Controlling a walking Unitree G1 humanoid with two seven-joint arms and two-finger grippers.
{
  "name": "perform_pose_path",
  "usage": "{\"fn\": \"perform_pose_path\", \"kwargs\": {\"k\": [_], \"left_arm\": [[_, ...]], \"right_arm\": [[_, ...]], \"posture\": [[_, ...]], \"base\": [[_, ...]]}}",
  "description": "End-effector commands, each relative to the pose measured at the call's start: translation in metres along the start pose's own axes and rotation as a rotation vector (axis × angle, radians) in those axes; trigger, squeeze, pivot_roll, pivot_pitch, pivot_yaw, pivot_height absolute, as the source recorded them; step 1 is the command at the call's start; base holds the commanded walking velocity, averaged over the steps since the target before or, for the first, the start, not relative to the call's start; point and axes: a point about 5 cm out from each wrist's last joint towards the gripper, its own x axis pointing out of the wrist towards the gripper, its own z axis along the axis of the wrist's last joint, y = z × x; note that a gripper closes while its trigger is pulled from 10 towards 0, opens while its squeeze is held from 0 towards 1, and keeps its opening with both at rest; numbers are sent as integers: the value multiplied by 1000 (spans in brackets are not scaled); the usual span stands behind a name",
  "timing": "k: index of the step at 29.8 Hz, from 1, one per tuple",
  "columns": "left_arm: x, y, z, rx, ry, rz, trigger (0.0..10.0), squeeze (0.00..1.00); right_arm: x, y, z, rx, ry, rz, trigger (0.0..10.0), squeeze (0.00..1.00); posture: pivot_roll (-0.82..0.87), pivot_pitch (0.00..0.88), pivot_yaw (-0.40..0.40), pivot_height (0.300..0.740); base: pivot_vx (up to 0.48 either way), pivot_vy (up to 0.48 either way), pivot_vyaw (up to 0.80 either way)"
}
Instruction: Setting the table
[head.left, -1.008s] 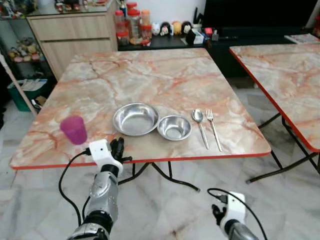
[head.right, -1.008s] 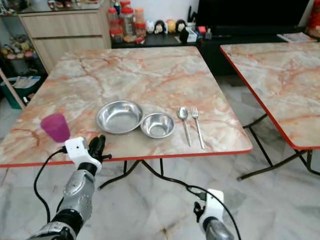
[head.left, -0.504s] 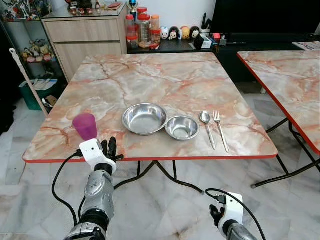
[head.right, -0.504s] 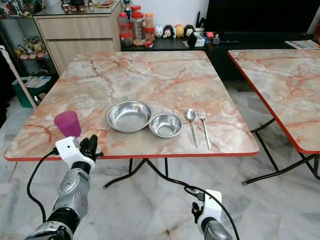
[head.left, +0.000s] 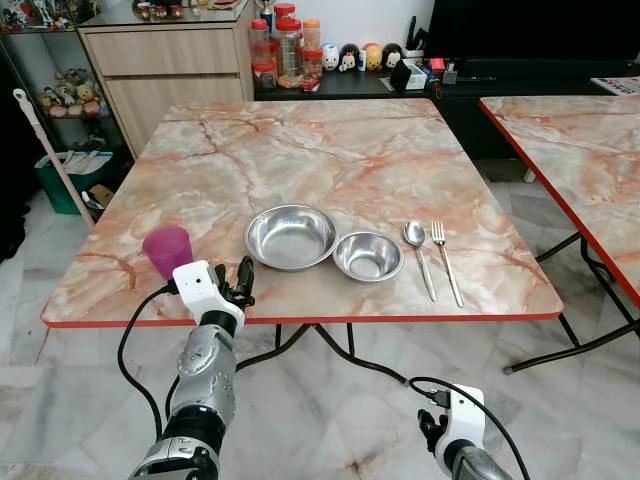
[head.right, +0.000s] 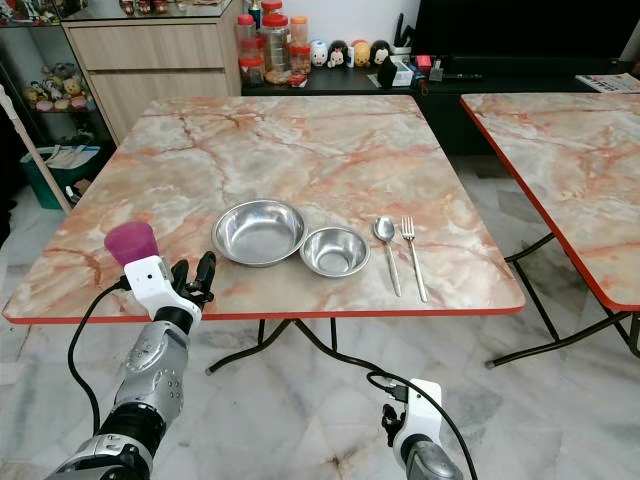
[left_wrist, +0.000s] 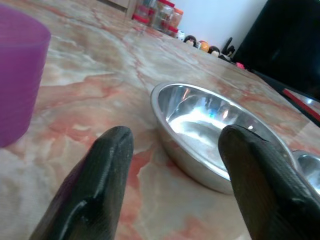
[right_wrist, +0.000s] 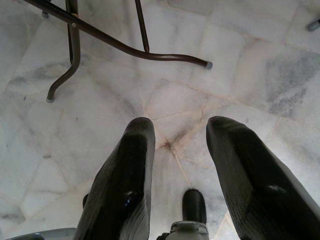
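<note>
Marble-patterned in pink and cream, with a red edge, the bench (head.left: 330, 150) stands on a pale marble floor (head.left: 330, 400), and a second bench (head.left: 590, 160) of the same kind stands to its right. Behind are a wooden cabinet (head.left: 160, 60) and a dark low shelf with jars (head.left: 285, 50) and small figurines (head.left: 360, 55).

Near the front edge a large steel bowl (head.left: 291, 237) touches a smaller steel bowl (head.left: 368, 256) on its right. Just right of those lie a spoon (head.left: 420, 257) and a fork (head.left: 446, 260), side by side and slightly apart. A purple cup (head.left: 168, 251) stands upright at the front left, well apart from the bowls.

The left end effector (head.left: 240, 283) is raised at the bench's front edge, between the cup and the large bowl, fingers (left_wrist: 100, 185) spread and empty. The right end effector (right_wrist: 185, 180) hangs low over the floor, fingers parted, holding nothing.
</note>
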Motion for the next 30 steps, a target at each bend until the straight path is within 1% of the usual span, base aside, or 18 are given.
{"fn": "perform_pose_path", "kwargs": {"k": [1,7,10,11,12,14,16,17,19,26,29,30], "left_arm": [[4,-6,6,-17,-17,-27,10000,1000],[4,-9,3,-13,3,-39,10000,1000],[3,-10,-6,23,72,-37,10000,1000],[3,-10,-7,35,81,-36,10000,227],[3,-10,-7,35,76,-31,10000,0],[3,-9,-5,29,64,-21,10000,0],[5,-9,0,-12,36,-13,10000,0],[6,-10,2,-10,31,-16,10000,0],[7,-10,5,-17,12,-17,10000,0],[13,-9,28,-60,-105,5,10000,0],[13,-9,29,-61,-106,5,10000,0],[13,-10,30,-59,-109,1,10000,0]], "right_arm": [[1,1,2,1,-4,0,10000,0],[1,1,2,0,-4,0,10000,0],[0,1,2,3,-5,-2,10000,0],[0,1,1,3,-5,-3,10000,0],[0,1,1,2,-4,-3,10000,0],[0,1,1,2,-3,-4,10000,0],[0,0,-2,0,20,-12,10000,0],[-1,-2,-7,-20,51,-23,10000,0],[-2,-5,-11,-22,65,-37,10000,0],[-12,-22,-31,-16,113,-82,10000,0],[-12,-22,-31,-17,114,-83,10000,0],[-15,-25,-37,-35,125,-77,10000,0]], "posture": [[-95,0,3,740],[-95,0,3,740],[-99,0,5,740],[-99,0,5,740],[-99,0,5,740],[-100,0,6,740],[-102,0,7,740],[-102,0,7,740],[-102,0,7,740],[-100,0,7,740],[-100,0,7,740],[-100,0,8,740]], "base": [[0,0,0],[0,0,0],[0,0,0],[0,0,0],[0,0,0],[0,0,0],[0,0,0],[0,0,0],[0,0,0],[0,0,0],[0,0,0],[0,0,0]]}}
